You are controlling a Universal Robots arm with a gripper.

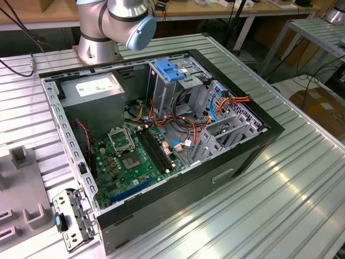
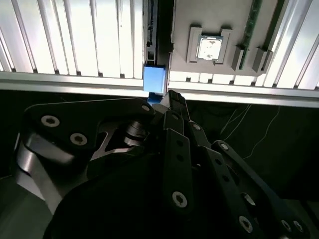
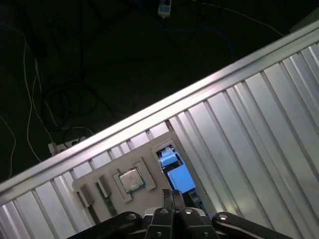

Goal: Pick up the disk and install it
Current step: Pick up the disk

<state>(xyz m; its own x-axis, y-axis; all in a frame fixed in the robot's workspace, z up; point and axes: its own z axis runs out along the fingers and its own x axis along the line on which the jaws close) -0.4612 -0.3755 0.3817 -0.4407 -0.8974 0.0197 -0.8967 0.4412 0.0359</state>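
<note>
The disk (image 3: 177, 175) stands on edge in a slot at the rim of the grey tray (image 3: 144, 151), a blue side rail facing up, just beside the tray's processor chip (image 3: 131, 180). The gripper (image 3: 172, 197) hangs well above the disk, fingers pressed together and gripping nothing. In the exterior view the open computer case (image 1: 259, 135) lies on the ribbed metal table (image 1: 302, 183), apart from the tray.

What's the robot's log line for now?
tool: shut | nearest: disk, blue end showing | beside: processor chip on grey tray | computer case: open
</note>
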